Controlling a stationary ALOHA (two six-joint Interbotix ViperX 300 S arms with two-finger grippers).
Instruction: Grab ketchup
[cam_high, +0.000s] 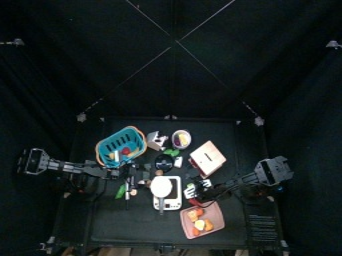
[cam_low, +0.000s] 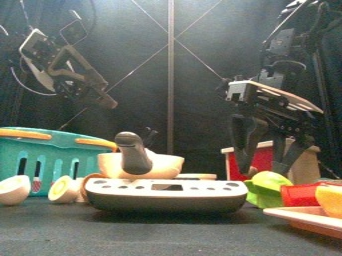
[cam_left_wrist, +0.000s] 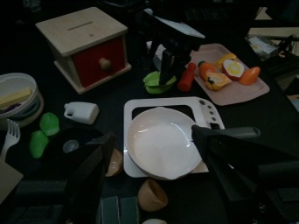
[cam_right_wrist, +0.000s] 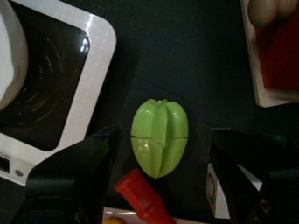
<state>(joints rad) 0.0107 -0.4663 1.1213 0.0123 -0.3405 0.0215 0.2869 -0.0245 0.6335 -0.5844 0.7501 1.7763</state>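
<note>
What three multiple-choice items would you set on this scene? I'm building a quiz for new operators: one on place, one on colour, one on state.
1. What shows between the jaws of the right gripper in its wrist view?
A. green fruit
B. fork
C. white cup

2. What colour is the basket?
A. red
B. teal
C. white

3. How do the right gripper's jaws stand?
A. shut on the fruit
B. shut on nothing
C. open

Answers:
1. A, the fruit lies in the gap.
2. B, its walls are teal in the front view.
3. C, the jaws stand apart, clear of the fruit.
</note>
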